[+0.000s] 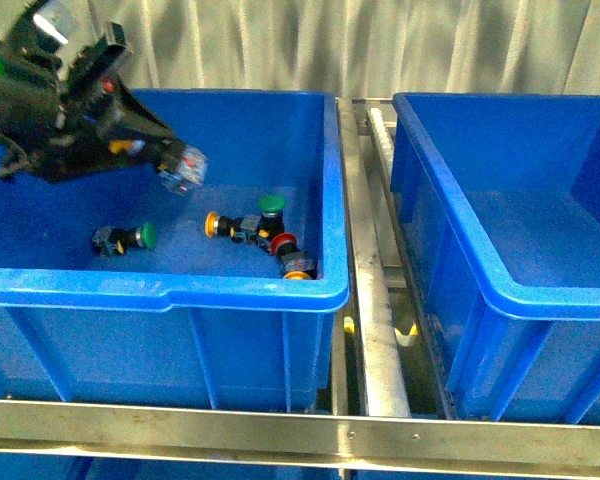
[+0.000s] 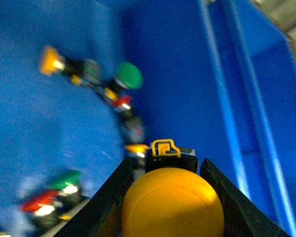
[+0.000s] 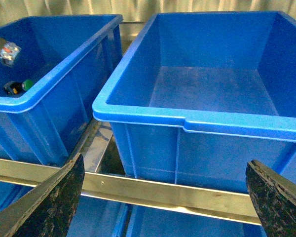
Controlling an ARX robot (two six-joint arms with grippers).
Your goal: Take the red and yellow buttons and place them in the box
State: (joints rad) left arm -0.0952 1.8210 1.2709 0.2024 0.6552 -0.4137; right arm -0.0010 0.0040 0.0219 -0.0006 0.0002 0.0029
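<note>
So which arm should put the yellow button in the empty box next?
Left. Its jaws are shut on the yellow button, up over the bin of other buttons. The right jaws are open, holding nothing, near the empty box.

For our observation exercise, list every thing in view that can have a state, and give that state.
Left end effector, shut on the yellow button.
Yellow button, gripped, lifted clear of the floor.
Right end effector, open, holding nothing.
Left bin, holds loose buttons lying on its floor.
Right bin, empty.
</note>
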